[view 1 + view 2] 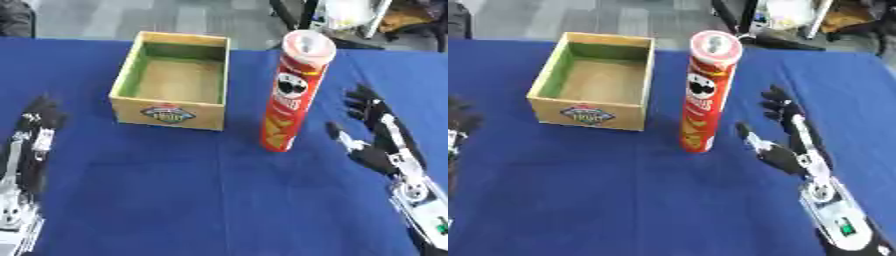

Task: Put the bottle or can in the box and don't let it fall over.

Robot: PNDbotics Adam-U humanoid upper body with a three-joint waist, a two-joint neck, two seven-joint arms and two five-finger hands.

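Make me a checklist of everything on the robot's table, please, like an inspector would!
Surface: blue table cloth, flat.
Job's things: tall red chips can upright on the cloth, just right of the wooden box; the box holds nothing and has a sticker on its front.
Clutter: nothing seen.
Hands: left hand open, held above the cloth at the left edge; right hand open, right of the can, not touching it.
Cables: nothing seen on the table.
Surroundings: grey floor and dark equipment beyond the far edge, too blurred to name.
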